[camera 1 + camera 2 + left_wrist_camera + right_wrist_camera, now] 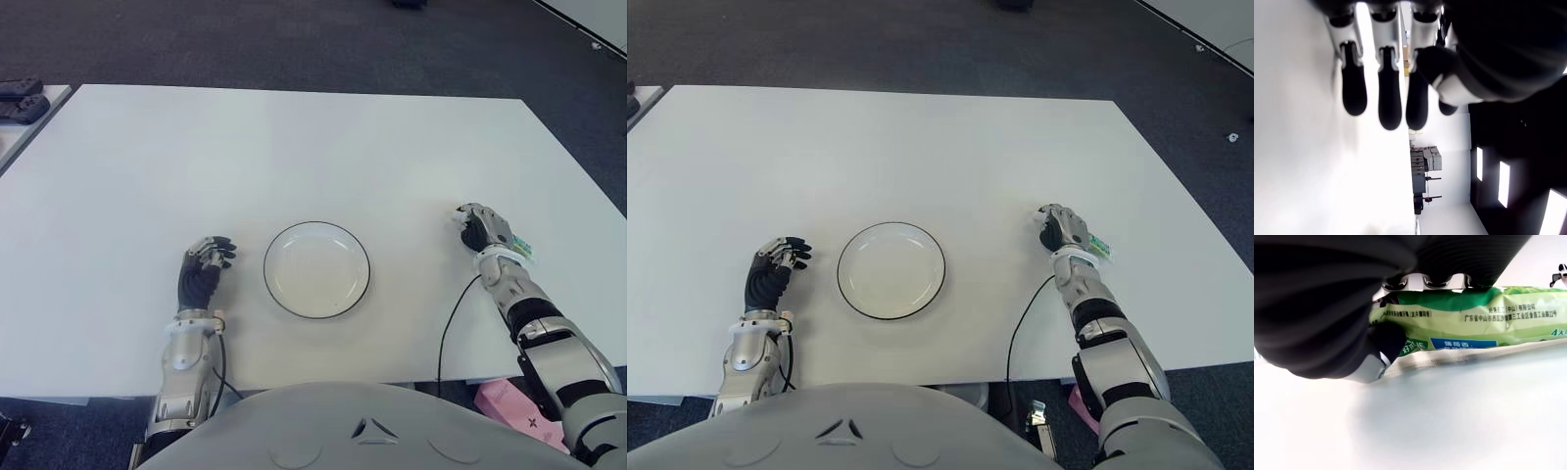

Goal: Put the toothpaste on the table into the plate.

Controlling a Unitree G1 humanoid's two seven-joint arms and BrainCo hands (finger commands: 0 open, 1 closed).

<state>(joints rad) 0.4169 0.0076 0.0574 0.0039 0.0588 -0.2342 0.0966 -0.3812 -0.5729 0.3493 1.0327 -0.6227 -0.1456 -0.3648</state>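
While dark carpet surrounds the white counter (294,147), the right hand (1061,229), right of the plate (316,269), clamps the toothpaste (1474,318). Its wrist view shows the green printed tube up close. The left hand (204,266), left of the plate, hangs relaxed, empty.

Even, bright overhead light; white table (294,147) slightly washed out, shadows soft and faint beneath the plate (316,269) rim. Dark carpet (294,39) stays dim. Left wrist view: table surface blown out to glare, ceiling panels (1503,183) glowing. Right wrist view: near palm blurred, toothpaste (1488,320) print sharp.
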